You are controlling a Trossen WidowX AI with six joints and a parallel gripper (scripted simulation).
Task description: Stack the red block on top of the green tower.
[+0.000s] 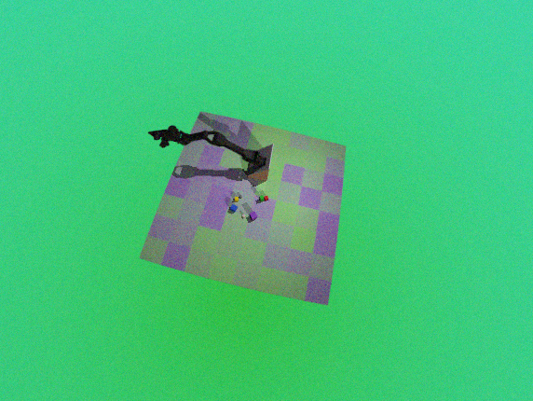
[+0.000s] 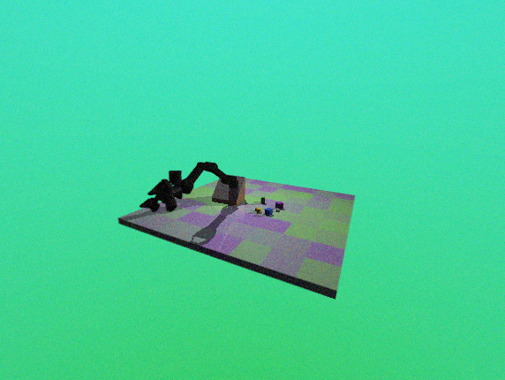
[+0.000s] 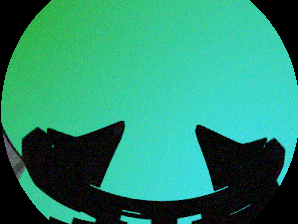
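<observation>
fingers wide and holding nothing, far from red block (image 1: 266, 198) beside green tower (image 1: 261, 198); likely light, rigid, best pinched across opposite flat sides.

a flat square worktop (image 1: 289, 261) patterned in purple, grey and olive-green checks, with a dark edge, sits against a plain blue-green backdrop that turns greener lower down. long shadows fall across the checks.
</observation>
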